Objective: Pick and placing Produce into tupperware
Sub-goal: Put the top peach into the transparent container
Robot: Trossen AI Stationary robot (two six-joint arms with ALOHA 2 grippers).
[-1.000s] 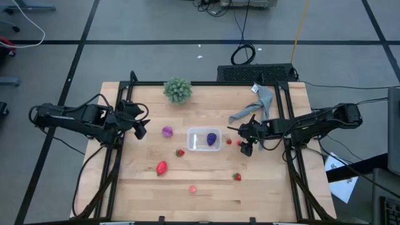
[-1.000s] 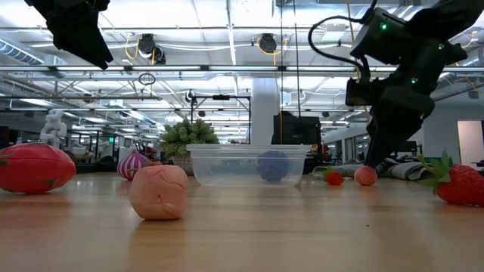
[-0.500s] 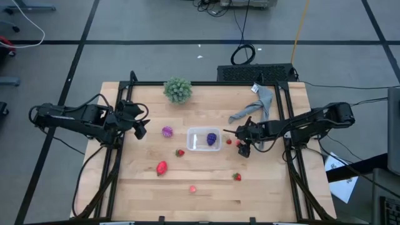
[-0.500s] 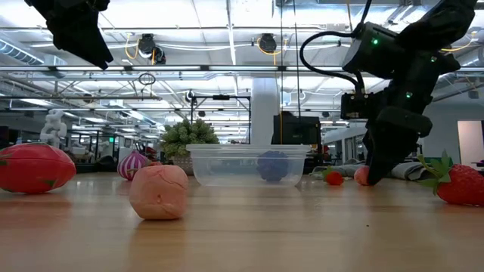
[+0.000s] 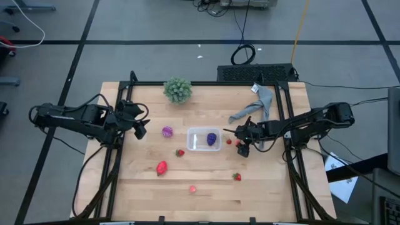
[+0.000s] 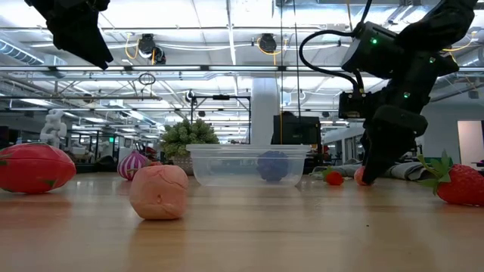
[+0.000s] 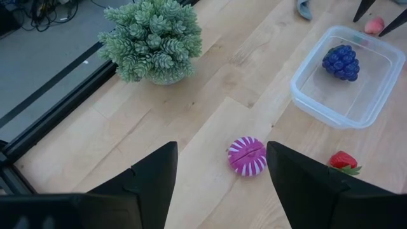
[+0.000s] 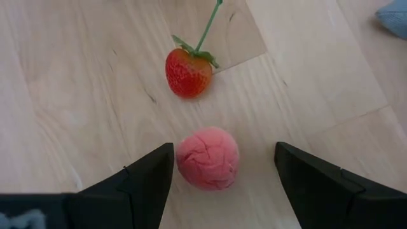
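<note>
I see my right gripper (image 8: 218, 166) low beside the tupperware (image 5: 204, 139), jaws wide around a pink fruit (image 8: 207, 158) without touching it, small strawberry (image 8: 188, 72) just beyond, grape cluster (image 7: 341, 62) inside the tupperware, left gripper (image 7: 221, 166) half-open, empty, well away from it above a magenta ball (image 7: 247, 156)

Clear tupperware (image 5: 204, 139) holds a purple grape cluster (image 5: 212, 138); strawberries (image 5: 180, 152), pink pieces (image 8: 207, 158) (one wrinkled) lie around it.

place: robotics lab | evidence: wooden table (image 5: 206, 187) in metal frame, grey taped floor, exposed ceiling ducts (image 6: 227, 68)
</note>
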